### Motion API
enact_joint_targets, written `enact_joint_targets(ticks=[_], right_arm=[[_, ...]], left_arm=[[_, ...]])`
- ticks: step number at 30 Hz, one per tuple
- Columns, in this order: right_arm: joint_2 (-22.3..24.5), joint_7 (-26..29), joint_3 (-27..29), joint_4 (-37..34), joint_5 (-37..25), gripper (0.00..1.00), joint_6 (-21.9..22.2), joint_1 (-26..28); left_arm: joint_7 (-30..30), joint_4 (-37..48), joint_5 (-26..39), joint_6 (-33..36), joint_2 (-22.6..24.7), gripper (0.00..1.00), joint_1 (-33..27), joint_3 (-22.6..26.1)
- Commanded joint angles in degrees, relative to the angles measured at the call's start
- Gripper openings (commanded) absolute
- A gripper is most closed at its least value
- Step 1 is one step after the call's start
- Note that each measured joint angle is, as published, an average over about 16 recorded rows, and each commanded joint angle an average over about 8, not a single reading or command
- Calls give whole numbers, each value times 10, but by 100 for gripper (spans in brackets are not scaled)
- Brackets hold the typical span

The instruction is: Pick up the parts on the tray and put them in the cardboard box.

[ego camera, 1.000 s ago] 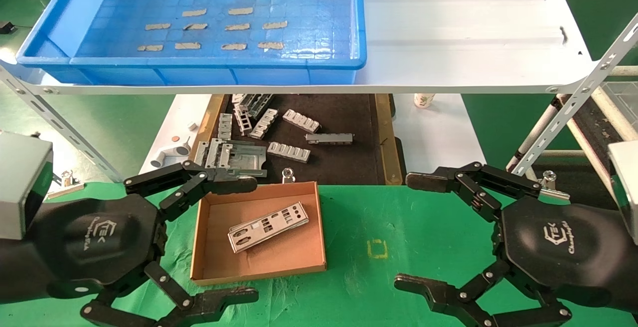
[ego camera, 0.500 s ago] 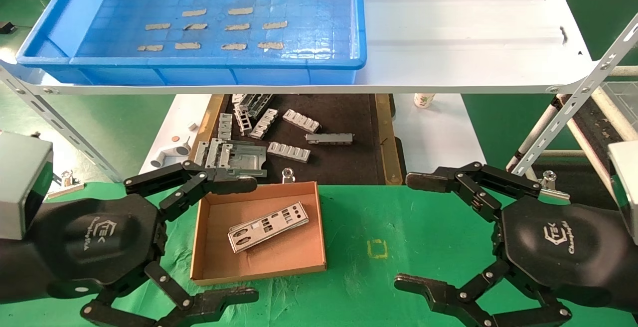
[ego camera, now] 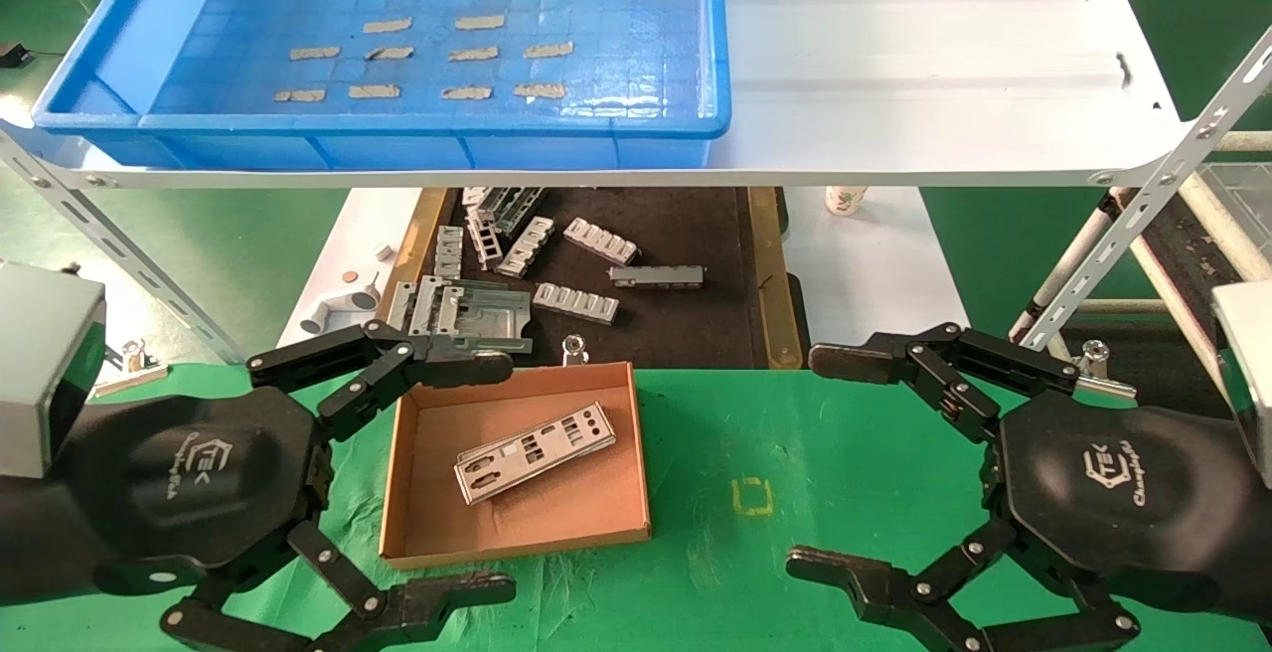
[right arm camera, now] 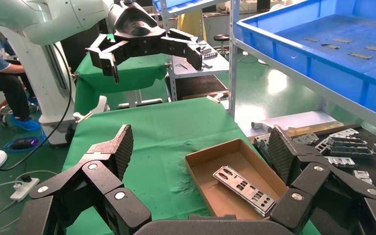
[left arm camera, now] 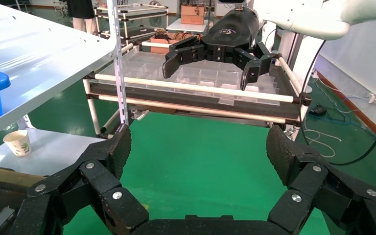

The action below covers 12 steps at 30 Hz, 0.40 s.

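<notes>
One silver plate (ego camera: 535, 452) already flat in the cardboard box (ego camera: 417, 523) near centre, blue tray (ego camera: 397, 140) on the far-left shelf dotted with small greyish strips — many metal parts still lying below the shelf; left gripper (ego camera: 397, 473) and right gripper (ego camera: 845, 463) both spread wide, empty, flanking the box.

Glossy plastic tray (ego camera: 149, 46), seemingly matt cardboard box (ego camera: 596, 493)

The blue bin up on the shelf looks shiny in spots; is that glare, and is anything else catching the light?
Head view: white glare patches lie on the tray floor near its right wall, and the white shelf is washed bright. Right wrist view: the silver part in the cardboard box reads clearly, with no strong glare.
</notes>
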Motion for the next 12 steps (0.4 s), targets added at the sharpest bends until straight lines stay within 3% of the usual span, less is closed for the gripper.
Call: enact_joint_targets(ticks=[1, 12], right_arm=[[0, 0, 0, 0, 0, 100, 0, 0], [0, 0, 0, 0, 0, 100, 0, 0]], left_arm=[[0, 0, 0, 0, 0, 100, 0, 0], [0, 0, 0, 0, 0, 100, 0, 0]])
